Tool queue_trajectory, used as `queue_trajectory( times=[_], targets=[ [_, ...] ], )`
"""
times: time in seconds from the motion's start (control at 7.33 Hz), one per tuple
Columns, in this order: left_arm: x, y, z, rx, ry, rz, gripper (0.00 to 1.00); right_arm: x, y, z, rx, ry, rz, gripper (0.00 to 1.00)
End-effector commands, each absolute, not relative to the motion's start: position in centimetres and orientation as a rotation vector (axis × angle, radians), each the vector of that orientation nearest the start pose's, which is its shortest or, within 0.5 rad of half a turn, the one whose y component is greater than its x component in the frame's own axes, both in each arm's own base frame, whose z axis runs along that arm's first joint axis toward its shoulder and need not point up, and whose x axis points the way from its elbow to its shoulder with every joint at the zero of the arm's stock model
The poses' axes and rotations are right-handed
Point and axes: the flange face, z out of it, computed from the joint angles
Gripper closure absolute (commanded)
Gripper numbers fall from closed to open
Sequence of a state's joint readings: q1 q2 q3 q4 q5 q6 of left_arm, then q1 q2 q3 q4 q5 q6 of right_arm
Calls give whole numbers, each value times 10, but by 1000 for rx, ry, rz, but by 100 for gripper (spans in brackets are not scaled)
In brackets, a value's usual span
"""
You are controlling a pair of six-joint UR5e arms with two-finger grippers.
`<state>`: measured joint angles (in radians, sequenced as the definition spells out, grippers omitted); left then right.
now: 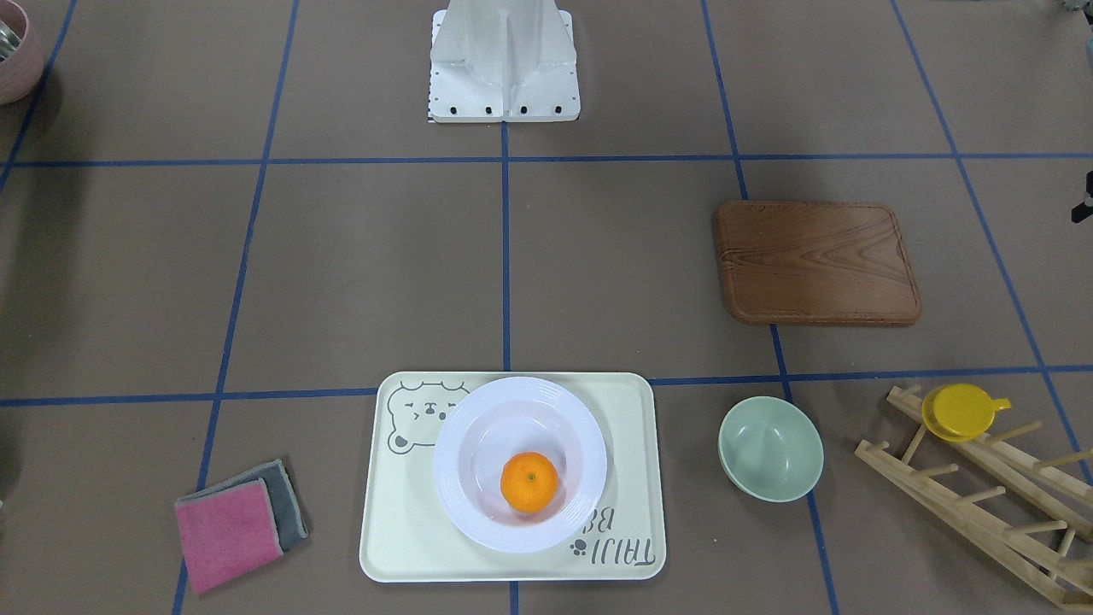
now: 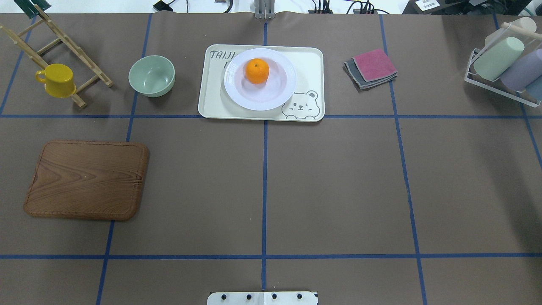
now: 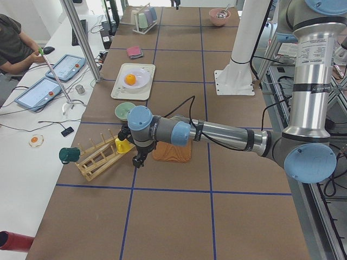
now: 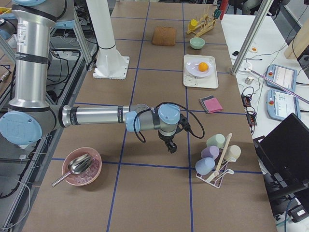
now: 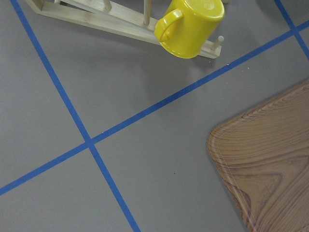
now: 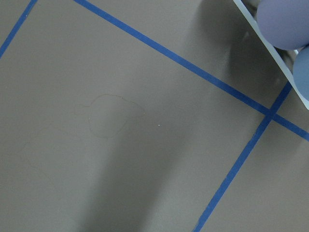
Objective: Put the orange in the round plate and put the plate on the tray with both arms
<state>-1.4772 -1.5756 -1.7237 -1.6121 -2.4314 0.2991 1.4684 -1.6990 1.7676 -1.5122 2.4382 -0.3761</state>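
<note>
The orange lies in the white round plate, and the plate stands on the cream bear tray at the table's far middle; the overhead view shows the same orange, plate and tray. Both arms are far from them. My left gripper hangs well above the table beside the wooden board, showing only in the left side view. My right gripper points down near the cup rack, showing in both side views. Both are open.
A brown wooden board lies on the left. A green bowl and a yellow cup on a wooden rack stand far left. Folded cloths and a cup rack are on the right. A person sits beside the table.
</note>
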Motion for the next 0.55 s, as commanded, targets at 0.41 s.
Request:
queue_trajectory(
  times=[0.41],
  targets=[
    [-11, -504, 564, 288, 840, 458, 0, 23, -454, 606, 230, -848, -471, 0]
  ],
)
